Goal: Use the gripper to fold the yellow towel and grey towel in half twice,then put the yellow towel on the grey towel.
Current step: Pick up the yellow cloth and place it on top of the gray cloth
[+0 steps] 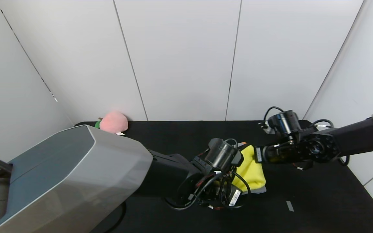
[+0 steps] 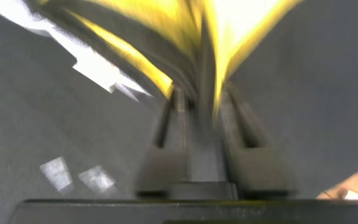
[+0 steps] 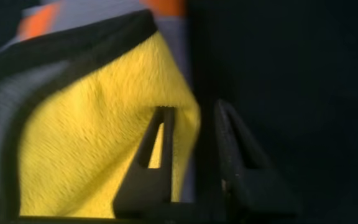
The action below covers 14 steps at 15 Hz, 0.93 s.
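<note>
Yellow towel (image 1: 253, 171) lies mid-tabletop on grey towel (image 3: 92, 12), both pincers, left (image 2: 205, 106) and right (image 3: 188, 143), slightly parted astride its edges; soft, limp, light, best pinched at corners.

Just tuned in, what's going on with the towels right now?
Both arms are over the yellow towel, which lies on top of the grey towel on the black table. The left claw and the right claw each sit at an edge of the yellow cloth, fingers slightly apart.
</note>
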Motion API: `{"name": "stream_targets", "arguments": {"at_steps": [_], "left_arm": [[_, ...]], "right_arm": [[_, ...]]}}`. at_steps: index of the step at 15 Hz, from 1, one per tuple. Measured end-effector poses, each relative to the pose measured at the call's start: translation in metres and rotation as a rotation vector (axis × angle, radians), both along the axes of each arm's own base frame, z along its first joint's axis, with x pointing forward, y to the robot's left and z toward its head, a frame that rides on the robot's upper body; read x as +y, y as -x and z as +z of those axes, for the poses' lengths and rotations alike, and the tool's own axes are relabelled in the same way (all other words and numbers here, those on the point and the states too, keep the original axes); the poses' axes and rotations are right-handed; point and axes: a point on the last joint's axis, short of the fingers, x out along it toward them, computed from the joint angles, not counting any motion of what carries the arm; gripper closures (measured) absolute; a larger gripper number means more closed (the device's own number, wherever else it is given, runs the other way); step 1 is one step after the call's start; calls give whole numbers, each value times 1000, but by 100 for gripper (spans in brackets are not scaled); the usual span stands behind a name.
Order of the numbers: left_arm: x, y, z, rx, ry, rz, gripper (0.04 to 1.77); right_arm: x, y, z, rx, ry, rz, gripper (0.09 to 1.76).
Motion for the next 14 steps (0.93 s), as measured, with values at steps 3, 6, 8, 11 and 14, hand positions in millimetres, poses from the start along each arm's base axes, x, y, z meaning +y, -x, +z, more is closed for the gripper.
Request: {"name": "stream_targets", "arguments": {"at_steps": [3, 6, 8, 11, 14], "left_arm": [[-1, -3, -1, -22, -2, 18, 96], [-4, -1, -1, -32, 3, 15, 69], [-4, -1, -1, -33, 2, 16, 55], [-4, -1, 1, -41, 3, 19, 41], [-5, 0, 2, -43, 5, 17, 31]], "right_arm": [[7, 2, -4, 17, -5, 21, 91], [6, 1, -5, 24, -8, 19, 67], [6, 1, -4, 22, -11, 24, 55], [6, 3, -1, 17, -15, 26, 42], [7, 3, 1, 12, -18, 28, 33]]}}
